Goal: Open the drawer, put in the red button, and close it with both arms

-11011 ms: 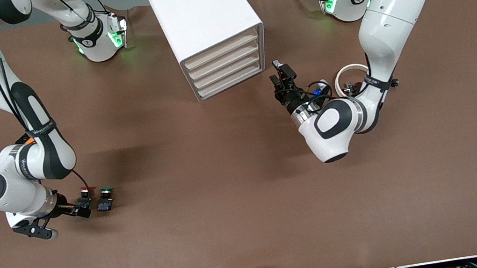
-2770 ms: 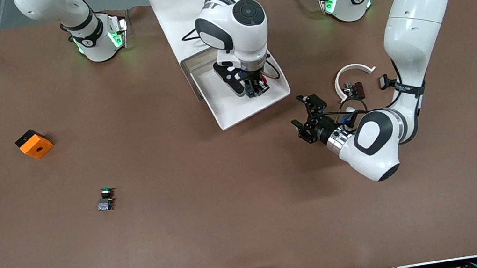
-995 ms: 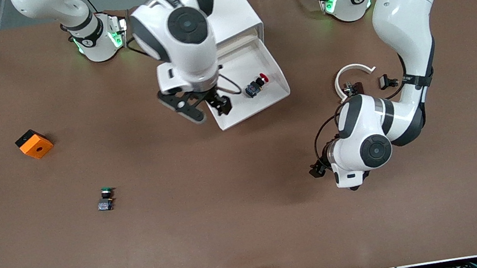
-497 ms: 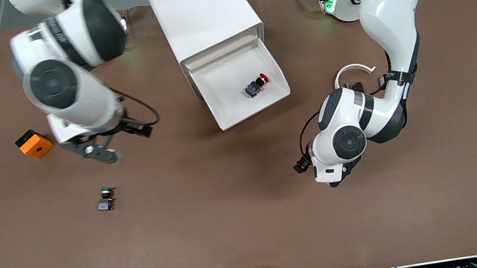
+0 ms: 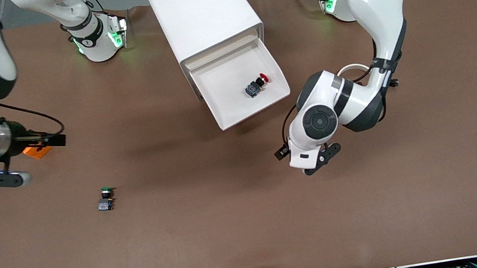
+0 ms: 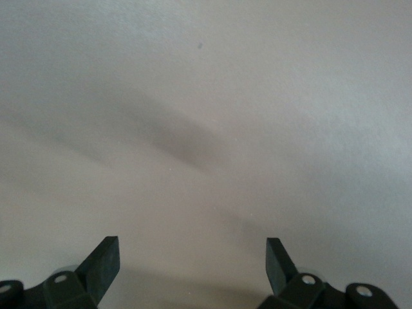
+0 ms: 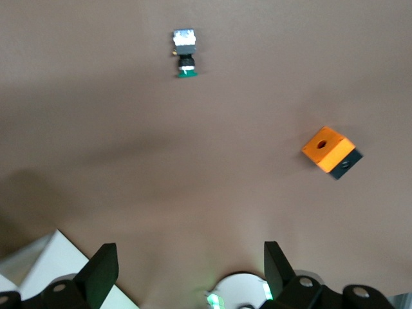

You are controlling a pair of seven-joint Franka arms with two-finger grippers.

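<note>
The red button (image 5: 258,85) lies on its side in the open top drawer (image 5: 225,95) of the white cabinet (image 5: 201,12). My right gripper (image 5: 54,140) hangs over the orange block (image 5: 34,151) at the right arm's end of the table. It is open and empty (image 7: 190,254). My left gripper (image 5: 282,152) hovers over bare mat just off the drawer's front, toward the left arm's end. In the left wrist view it is open (image 6: 192,248), with only plain mat between its fingers.
A green-capped button (image 5: 106,198) (image 7: 185,55) stands on the mat, nearer the front camera than the orange block (image 7: 329,151). A white ring piece (image 5: 354,68) lies partly hidden under the left arm. The right arm's base (image 7: 241,293) shows in the right wrist view.
The right arm swung away from the drawer to the right arm's end of the table, over the orange block. The left hand moved closer to the drawer's front. The red button stayed put.
</note>
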